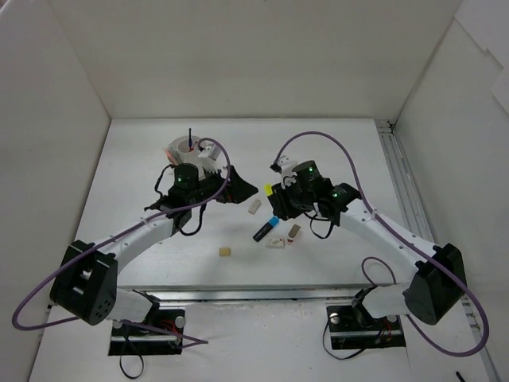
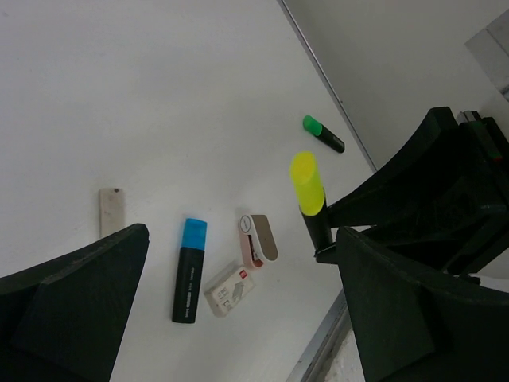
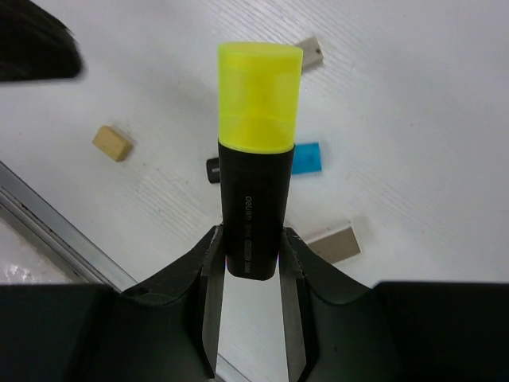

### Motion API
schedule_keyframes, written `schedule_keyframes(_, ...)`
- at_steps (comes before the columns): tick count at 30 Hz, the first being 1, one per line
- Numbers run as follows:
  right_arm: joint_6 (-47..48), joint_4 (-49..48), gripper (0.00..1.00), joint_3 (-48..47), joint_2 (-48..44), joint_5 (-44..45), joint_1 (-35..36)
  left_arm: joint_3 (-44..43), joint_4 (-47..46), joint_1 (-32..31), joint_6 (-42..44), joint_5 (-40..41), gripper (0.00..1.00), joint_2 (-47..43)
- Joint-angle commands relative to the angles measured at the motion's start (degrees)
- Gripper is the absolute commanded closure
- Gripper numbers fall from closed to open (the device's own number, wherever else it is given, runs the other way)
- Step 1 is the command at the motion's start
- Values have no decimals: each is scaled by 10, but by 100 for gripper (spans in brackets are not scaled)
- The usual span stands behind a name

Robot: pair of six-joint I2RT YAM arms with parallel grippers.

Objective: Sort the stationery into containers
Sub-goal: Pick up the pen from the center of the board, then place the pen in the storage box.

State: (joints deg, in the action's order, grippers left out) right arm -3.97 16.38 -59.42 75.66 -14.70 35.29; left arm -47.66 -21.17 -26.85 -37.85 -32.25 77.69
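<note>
My right gripper [image 3: 249, 263] is shut on a black marker with a yellow cap [image 3: 253, 191] and holds it above the table; it also shows in the top view [image 1: 268, 189] and the left wrist view [image 2: 308, 187]. My left gripper [image 1: 238, 191] is open and empty, its fingers [image 2: 79, 310] spread wide, just left of the right gripper [image 1: 280, 200]. The round white pot [image 1: 191, 150] stands behind the left wrist with a dark pen upright in it. On the table lie a blue-capped black marker [image 1: 265, 228] [image 2: 188, 270], a labelled white eraser [image 2: 231, 289], a beige eraser [image 1: 227, 251] [image 3: 111, 143] and a green-capped marker [image 2: 322, 133].
A pink and beige dispenser-like item [image 2: 258, 237] [image 1: 293, 233] lies beside the white eraser. A pale strip eraser [image 1: 254, 207] [image 2: 111, 211] lies between the grippers. White walls enclose the table; a metal rail [image 1: 398, 183] runs along the right side.
</note>
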Motion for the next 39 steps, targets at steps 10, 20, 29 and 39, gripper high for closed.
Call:
schedule_keyframes(10,-8,-73,100,-99,95,45,76,10,-106,-19,-90,61,9,5)
schedule_keyframes(20,-28,-136,100,-96,89,26,90,23,-85,-19,-67,98,65,-24)
schedule_keyframes(29,-59,-137,15,-100,92,123,92,-18,-31,-9,8,114,100,-38)
schedule_keyframes(39,-126,-123,2,-38,22,263,14,-139,32,109,267,184,100,32)
